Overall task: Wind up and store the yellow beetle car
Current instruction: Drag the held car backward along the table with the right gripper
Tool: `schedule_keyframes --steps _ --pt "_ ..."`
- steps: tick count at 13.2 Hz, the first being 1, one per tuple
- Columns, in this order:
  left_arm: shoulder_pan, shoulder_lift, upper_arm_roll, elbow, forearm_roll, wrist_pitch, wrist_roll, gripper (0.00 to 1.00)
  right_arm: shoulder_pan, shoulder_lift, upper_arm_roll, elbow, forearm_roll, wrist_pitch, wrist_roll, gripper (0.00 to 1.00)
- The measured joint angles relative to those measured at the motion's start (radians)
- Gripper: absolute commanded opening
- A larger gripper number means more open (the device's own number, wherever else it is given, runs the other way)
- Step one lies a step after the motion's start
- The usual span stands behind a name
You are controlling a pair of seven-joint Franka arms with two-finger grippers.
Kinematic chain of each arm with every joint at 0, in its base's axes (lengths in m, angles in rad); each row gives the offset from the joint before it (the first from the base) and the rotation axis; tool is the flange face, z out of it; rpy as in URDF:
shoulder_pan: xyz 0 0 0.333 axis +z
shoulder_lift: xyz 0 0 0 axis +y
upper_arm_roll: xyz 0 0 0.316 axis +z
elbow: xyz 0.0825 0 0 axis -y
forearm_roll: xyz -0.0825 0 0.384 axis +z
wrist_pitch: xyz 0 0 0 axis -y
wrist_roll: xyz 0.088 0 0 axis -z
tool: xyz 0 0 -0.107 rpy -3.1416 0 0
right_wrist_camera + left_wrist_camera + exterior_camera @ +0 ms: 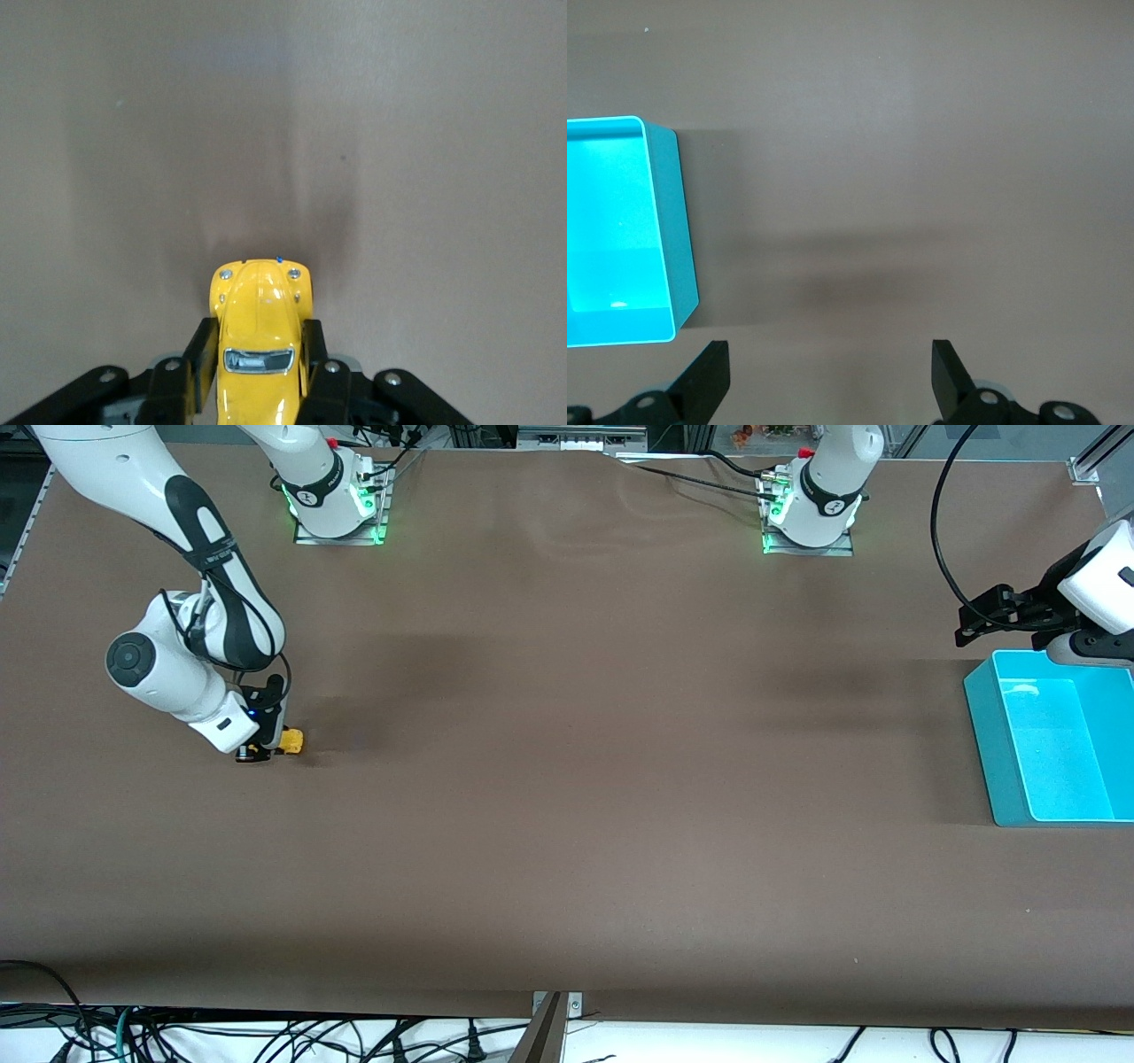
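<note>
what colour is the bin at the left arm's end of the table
Turquoise blue bin, inside and out; it shows best in the front view.

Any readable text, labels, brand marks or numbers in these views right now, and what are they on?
No text can be read in any view.
Round marks on the arm collars near the bases: too small to read.
Yellow beetle car, held in the right gripper: no lettering shows.
Blue bin, beside the open left gripper: plain.

- Robotics lab bench: brown-covered table [567, 824] with two bolted arm bases [338, 509] lit green.
- Loose cables [266, 1041] along the table's edge, metal framing at the corners.
</note>
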Motion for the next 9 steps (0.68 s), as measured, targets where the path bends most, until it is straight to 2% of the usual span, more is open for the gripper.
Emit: schedule_keyframes --steps 4,9 --pt "0.0 0.0 0.0 0.0 0.0 0.0 0.0 1.0 -0.047 0.001 0.003 0.0 0.001 0.004 -0.07 0.19" --pt "0.0 0.0 0.0 0.0 0.0 0.0 0.0 1.0 -0.141 0.002 0.042 0.001 0.002 0.01 -0.154 0.19"
